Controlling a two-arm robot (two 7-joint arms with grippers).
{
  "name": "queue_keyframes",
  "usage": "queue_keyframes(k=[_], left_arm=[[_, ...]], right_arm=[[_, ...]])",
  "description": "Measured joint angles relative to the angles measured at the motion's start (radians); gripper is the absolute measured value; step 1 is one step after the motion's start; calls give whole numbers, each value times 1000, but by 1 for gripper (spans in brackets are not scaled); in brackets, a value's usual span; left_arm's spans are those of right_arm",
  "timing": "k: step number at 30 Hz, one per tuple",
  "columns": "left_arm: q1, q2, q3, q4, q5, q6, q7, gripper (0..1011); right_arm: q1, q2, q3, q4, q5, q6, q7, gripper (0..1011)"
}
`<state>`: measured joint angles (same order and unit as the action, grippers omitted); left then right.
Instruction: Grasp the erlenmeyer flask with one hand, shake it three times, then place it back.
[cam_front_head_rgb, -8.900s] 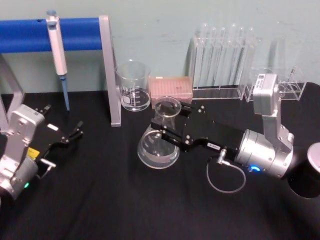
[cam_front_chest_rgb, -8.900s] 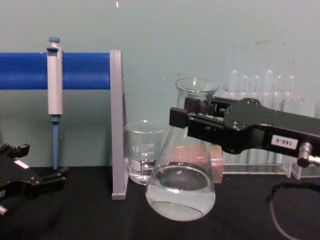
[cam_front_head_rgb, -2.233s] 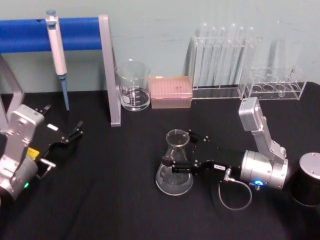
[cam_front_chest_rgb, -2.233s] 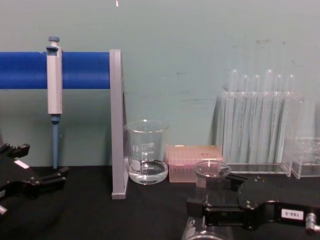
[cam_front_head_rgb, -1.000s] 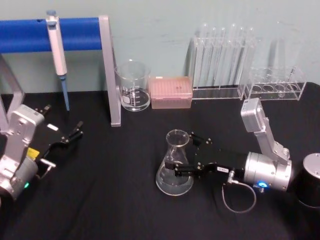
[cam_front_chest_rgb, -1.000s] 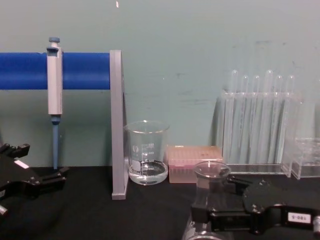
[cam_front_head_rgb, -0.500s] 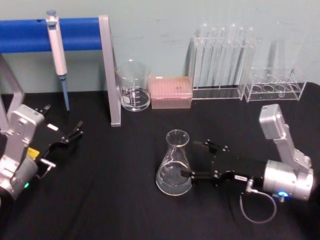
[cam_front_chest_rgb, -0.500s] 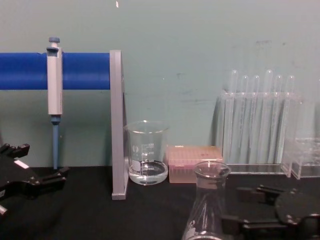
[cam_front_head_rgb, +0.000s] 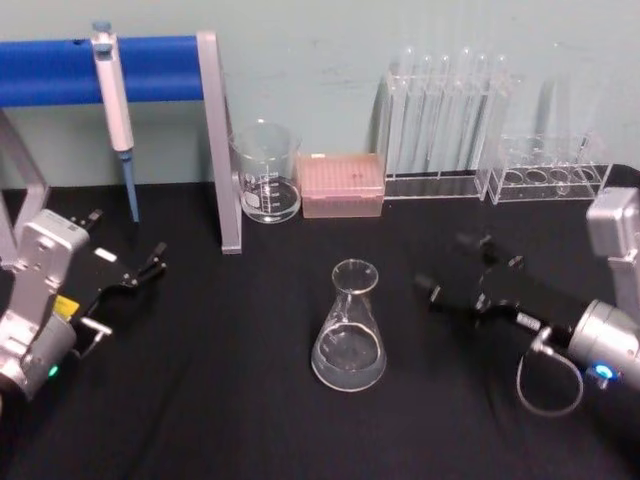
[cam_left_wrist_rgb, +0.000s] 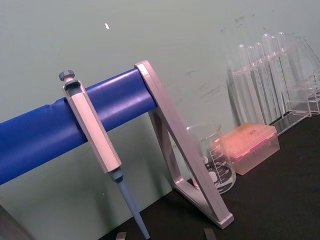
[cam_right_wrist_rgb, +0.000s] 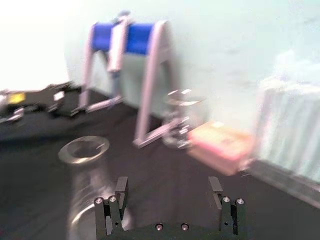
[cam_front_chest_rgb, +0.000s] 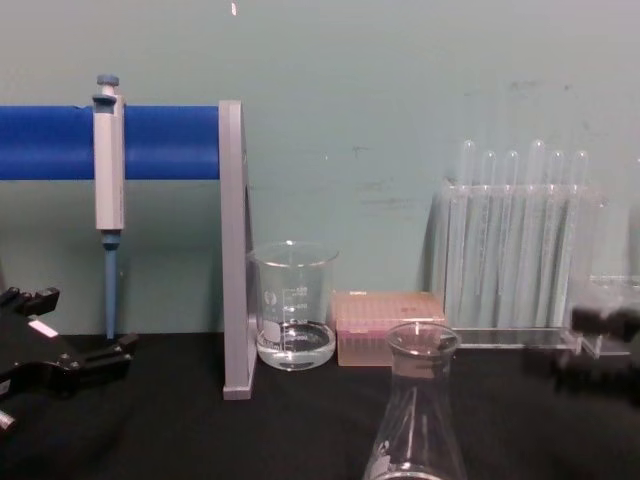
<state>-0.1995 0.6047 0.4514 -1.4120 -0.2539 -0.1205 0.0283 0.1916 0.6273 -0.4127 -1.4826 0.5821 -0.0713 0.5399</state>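
While the erlenmeyer flask (cam_front_head_rgb: 349, 328) stands upright near the black table's (cam_front_head_rgb: 220, 400) middle, the right gripper (cam_front_head_rgb: 447, 265) sits well apart toward the right edge, jaws spread, empty. Left gripper (cam_front_head_rgb: 140, 270) rests by the left edge.

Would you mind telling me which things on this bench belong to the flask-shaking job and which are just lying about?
Part of the job:
- flask, upright on the black table
- right gripper, open, clear of the flask

Just lying about:
- beaker
- pink box
- test tubes
- pipette on the blue stand
- left gripper, parked
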Motion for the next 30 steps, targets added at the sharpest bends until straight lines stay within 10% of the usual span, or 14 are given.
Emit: queue_keyframes(k=[17,30], left_arm=[[0,0,0,0,0,0,0,1000],[0,0,0,0,0,0,0,1001]], right_arm=[[-44,-198,126,17,-112,-64,-398,1003],[-6,-270,133,138,-146,13,-442,1003]])
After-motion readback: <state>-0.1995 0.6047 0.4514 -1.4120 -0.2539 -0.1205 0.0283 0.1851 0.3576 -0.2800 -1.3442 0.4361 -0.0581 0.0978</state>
